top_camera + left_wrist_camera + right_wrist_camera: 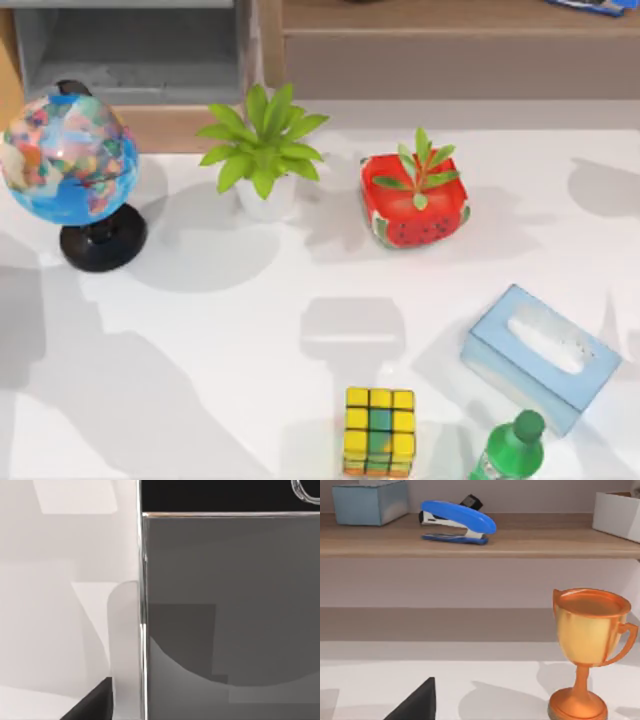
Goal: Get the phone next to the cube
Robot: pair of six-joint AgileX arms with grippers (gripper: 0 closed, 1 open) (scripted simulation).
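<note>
The cube [379, 432], mostly yellow with green-teal and orange squares, sits on the white table [200, 350] at the front edge, right of the middle. The phone [230, 605] appears very close in the left wrist view as a flat grey slab with a thin metallic edge, a black band and a lens ring at one end. A dark part of my left gripper [92, 705] shows just beside the slab's edge; whether it touches the phone I cannot tell. A dark part of my right gripper [417, 702] hangs over the white table, facing a shelf.
A light-blue tissue box [540, 357] and a green bottle [510, 450] stand right of the cube. Behind are a watermelon planter [415, 200], a white potted plant [264, 150] and a globe [75, 165]. A copper trophy [587, 645] and blue stapler [457, 522] face the right wrist.
</note>
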